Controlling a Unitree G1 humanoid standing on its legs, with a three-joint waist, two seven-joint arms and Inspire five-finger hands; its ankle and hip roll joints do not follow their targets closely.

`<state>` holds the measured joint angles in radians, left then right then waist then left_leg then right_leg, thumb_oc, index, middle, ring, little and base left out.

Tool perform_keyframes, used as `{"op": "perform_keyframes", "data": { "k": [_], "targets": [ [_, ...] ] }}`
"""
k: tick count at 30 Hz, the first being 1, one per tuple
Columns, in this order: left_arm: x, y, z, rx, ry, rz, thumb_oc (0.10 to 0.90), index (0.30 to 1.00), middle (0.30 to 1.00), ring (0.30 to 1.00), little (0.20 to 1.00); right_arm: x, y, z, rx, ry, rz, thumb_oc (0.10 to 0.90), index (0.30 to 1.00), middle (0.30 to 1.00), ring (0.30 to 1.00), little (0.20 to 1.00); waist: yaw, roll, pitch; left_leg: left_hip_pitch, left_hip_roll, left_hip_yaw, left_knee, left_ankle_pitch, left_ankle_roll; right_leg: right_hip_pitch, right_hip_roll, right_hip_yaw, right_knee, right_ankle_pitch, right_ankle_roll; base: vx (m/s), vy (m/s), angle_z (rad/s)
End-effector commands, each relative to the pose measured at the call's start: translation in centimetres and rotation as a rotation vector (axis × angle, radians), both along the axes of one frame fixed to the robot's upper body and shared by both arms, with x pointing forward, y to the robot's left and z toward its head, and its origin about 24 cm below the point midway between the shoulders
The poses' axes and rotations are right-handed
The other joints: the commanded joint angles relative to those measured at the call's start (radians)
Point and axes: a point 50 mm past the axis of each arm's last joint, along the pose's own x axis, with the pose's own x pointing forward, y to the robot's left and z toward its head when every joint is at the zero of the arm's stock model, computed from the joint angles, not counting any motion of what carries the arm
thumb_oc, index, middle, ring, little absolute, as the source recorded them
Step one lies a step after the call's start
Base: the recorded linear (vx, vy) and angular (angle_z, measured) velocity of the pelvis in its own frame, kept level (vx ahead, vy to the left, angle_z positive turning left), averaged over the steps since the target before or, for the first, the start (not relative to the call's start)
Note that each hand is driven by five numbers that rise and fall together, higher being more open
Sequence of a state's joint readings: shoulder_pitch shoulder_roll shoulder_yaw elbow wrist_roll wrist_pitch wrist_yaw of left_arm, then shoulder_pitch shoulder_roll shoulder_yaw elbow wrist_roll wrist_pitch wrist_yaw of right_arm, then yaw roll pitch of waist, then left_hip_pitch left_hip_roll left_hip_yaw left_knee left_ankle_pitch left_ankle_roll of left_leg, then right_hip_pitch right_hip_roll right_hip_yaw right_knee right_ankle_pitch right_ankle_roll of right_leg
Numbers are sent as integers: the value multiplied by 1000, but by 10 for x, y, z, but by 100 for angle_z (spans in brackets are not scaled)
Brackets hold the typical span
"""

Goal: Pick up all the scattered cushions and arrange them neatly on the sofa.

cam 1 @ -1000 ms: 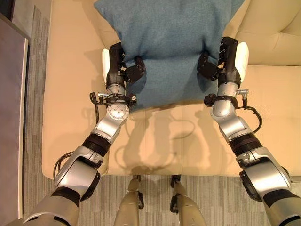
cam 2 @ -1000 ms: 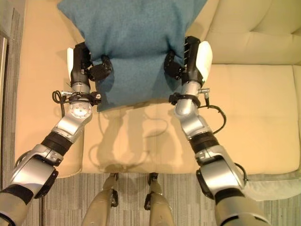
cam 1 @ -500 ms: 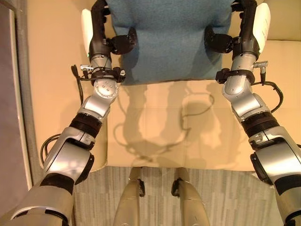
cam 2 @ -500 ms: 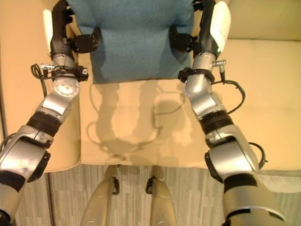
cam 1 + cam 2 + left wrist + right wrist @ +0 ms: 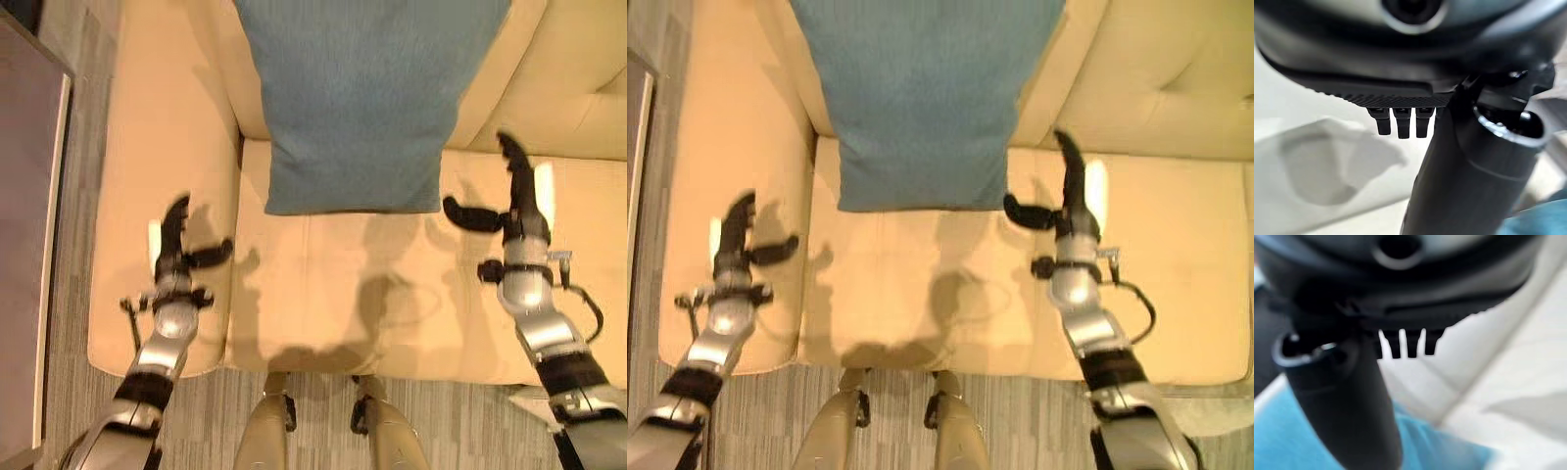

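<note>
A cream sofa (image 5: 323, 294) fills the scene. The blue cushion (image 5: 358, 108) leans at twelve o'clock against its backrest, so that one looks placed. Left hand (image 5: 176, 240) and right hand (image 5: 514, 201) hang empty, fingers spread, flanking it; any remaining cushions are unseen.

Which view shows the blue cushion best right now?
The left eye view: the blue cushion leans against the sofa backrest, bottom edge fully visible. The right eye view matches; the wrist views catch only blurred blue corners.
</note>
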<state>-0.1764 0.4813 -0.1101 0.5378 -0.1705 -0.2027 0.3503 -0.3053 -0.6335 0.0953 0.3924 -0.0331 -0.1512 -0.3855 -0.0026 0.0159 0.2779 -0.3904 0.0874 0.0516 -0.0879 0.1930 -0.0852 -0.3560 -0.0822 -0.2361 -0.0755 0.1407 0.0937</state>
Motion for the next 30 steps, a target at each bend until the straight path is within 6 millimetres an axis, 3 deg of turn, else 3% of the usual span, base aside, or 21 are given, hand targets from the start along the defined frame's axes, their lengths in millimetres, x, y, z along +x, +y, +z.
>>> {"op": "perform_keyframes", "data": {
  "k": [1, 3, 5, 8, 14, 18, 19, 23, 25, 30],
  "targets": [
    [-10, 0, -17, -9, 62, -56, 800, 900, 900, 900, 900, -9, 0, -20, -45, 70, 31, 800, 900, 900, 900, 900, -6, -55, -221, 73, -10, 47, 1, -78, -36, 45, -32, -22, -12, -34, 56, 98, 1, -4],
    [-54, 6, -66, -56, 288, -12, 800, 900, 900, 900, 900, -37, -7, -68, -4, 248, -23, 800, 900, 900, 900, 900, -1, -51, -231, 154, -5, 52, 1, -97, -31, 119, -28, -24, -12, -58, 55, 101, 3, -15],
    [-81, 8, -91, -81, 420, 26, 800, 900, 900, 900, 900, -55, -8, -95, 35, 347, -52, 800, 900, 900, 900, 900, 4, -51, -241, 205, -4, 57, 1, -105, -30, 165, -25, -29, -12, -70, 53, 72, -12, -11],
    [-120, 9, -122, -106, 602, 81, 800, 900, 900, 900, 900, -79, -1, -132, 136, 480, -77, 800, 900, 900, 900, 900, 8, -55, -246, 266, 0, 62, 1, -120, -27, 227, -16, -25, -12, -91, 47, 41, -31, 5],
    [-179, 2, -157, -127, 879, 159, 800, 900, 900, 900, 900, -109, 15, -177, 193, 688, -72, 800, 900, 900, 900, 900, 11, -62, -237, 337, 14, 70, 15, -134, -24, 304, 8, -9, -12, -130, 32, -26, -45, 2],
    [-192, -7, -166, -141, 954, 149, 800, 900, 900, 900, 900, -123, 21, -199, 185, 819, -81, 800, 900, 900, 900, 900, 14, -76, -211, 308, 9, 47, 134, -178, -19, 317, 6, 4, -12, -130, 20, -127, -40, 3],
    [-193, -11, -168, -150, 971, 135, 800, 900, 900, 900, 900, -129, 23, -206, 192, 861, -93, 800, 900, 900, 900, 900, 20, -90, -195, 298, -30, 0, 217, -241, -14, 315, -7, 11, -12, -117, 15, -206, -9, 5],
    [-179, -21, -168, -190, 935, 111, 800, 900, 900, 900, 900, -139, 16, -215, 172, 941, -130, 800, 900, 900, 900, 900, 12, -102, -185, 316, -88, -69, 323, -314, 1, 294, -15, 20, -12, -86, 11, -173, 38, -18],
    [-168, -25, -166, -203, 903, 91, 800, 900, 900, 900, 900, -144, 11, -219, 173, 981, -157, 800, 900, 900, 900, 900, -1, -97, -191, 346, -107, -84, 339, -333, 8, 272, -16, 21, -11, -65, 12, -138, 109, -12],
    [-154, -34, -165, -183, 898, 33, 800, 900, 900, 900, 900, -157, 7, -227, 207, 1046, -233, 800, 900, 900, 900, 900, -32, -84, -206, 420, -129, -70, 182, -359, 37, 197, -41, 13, 5, -6, 44, -112, 144, 24]
  ]
}}
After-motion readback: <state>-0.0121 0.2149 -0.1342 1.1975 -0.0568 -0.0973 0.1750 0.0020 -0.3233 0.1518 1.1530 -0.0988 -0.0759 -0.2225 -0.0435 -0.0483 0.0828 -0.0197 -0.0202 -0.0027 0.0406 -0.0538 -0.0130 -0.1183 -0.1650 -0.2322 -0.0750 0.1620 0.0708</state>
